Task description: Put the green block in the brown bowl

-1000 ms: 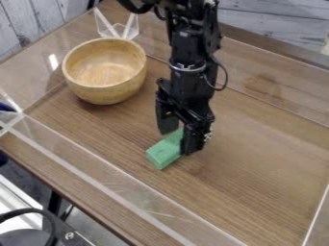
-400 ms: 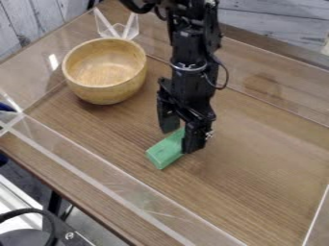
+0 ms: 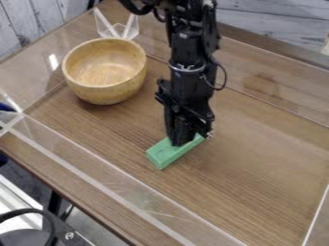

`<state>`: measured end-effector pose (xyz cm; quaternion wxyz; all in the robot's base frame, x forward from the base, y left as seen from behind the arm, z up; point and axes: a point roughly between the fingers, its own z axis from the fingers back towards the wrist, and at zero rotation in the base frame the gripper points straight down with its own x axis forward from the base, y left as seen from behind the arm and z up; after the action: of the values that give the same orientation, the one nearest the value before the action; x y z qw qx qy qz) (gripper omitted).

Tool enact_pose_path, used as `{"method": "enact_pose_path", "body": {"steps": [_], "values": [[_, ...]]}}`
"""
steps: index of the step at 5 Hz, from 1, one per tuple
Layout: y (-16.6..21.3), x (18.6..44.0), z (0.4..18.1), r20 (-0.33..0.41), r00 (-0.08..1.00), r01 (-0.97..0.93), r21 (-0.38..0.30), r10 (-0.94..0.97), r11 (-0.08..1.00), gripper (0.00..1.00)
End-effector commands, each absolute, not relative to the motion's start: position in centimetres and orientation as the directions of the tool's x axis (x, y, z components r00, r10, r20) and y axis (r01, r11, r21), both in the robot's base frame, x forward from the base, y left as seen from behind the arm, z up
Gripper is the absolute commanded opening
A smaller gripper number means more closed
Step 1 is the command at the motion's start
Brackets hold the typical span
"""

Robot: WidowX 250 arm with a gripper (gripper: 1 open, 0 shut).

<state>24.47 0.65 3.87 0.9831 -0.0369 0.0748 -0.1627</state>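
Note:
The green block (image 3: pixel 167 154) lies on the wooden table a little right of centre, pointing up-right. My gripper (image 3: pixel 184 137) points straight down over its far end, and the black fingers (image 3: pixel 193 130) are shut above the green block there. The block still rests on the table. The brown bowl (image 3: pixel 106 69) stands empty at the upper left, well apart from the gripper, and the near end of the block shows in full.
A clear plastic wall (image 3: pixel 77 171) runs along the table's front and left edges. A clear plastic object (image 3: pixel 113 25) stands behind the bowl. The wooden tabletop (image 3: pixel 257 154) stretches bare to the right of the arm.
The fingers were spread on either side of the block and have now closed above it. More of the block shows now. The arm stayed in place.

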Motion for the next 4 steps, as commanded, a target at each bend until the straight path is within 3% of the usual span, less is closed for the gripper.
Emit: {"method": "enact_pose_path", "body": {"steps": [1, 4], "values": [[1.0, 25.9, 6.0, -0.069, 0.946, 0.312, -0.072, -0.316, 0.947, 0.00], [2.0, 27.3, 11.1, -0.013, 0.959, 0.282, -0.046, -0.282, 0.958, 0.00]]}}
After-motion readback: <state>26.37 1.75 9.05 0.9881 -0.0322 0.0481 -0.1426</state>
